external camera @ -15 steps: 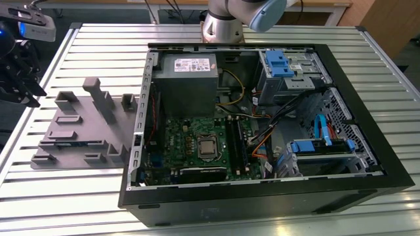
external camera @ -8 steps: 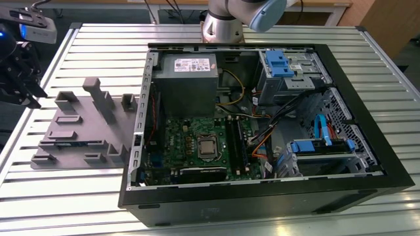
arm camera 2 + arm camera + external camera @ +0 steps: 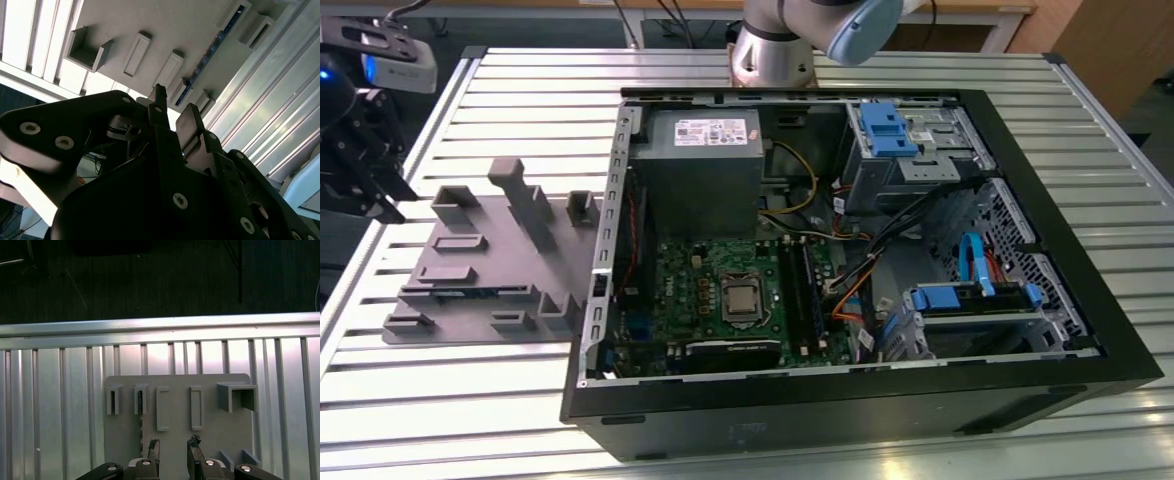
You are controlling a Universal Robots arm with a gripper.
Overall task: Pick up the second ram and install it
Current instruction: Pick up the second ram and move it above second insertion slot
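**At the tray: second ram not picked yet**

Off the case at 9 o'clock in the exterior view, you have the grey tray (image 3: 487,265). The second ram (image 3: 207,57) stands on edge in its long holder, toward the tray's 6 o'clock side. The gripper (image 3: 173,445) hangs above the tray with its fingers apart, nothing between them, clear of the stick.

My read: you're at the approach stage. Grasp, carry and seating in the motherboard (image 3: 720,290) are all left. You can't tell from these frames whether any stick already sits in the board's slots.

Count:
- 1 ram stick in the tray
- 1 tray
- 1 open PC case (image 3: 1107,340)
- 1 motherboard
- 1 power supply (image 3: 700,150)
- 2 blue brackets: upper blue bracket (image 3: 886,128) at the case's 1 o'clock, lower blue bracket (image 3: 945,298) at its 4 o'clock
- 1 gripper with 2 fingers
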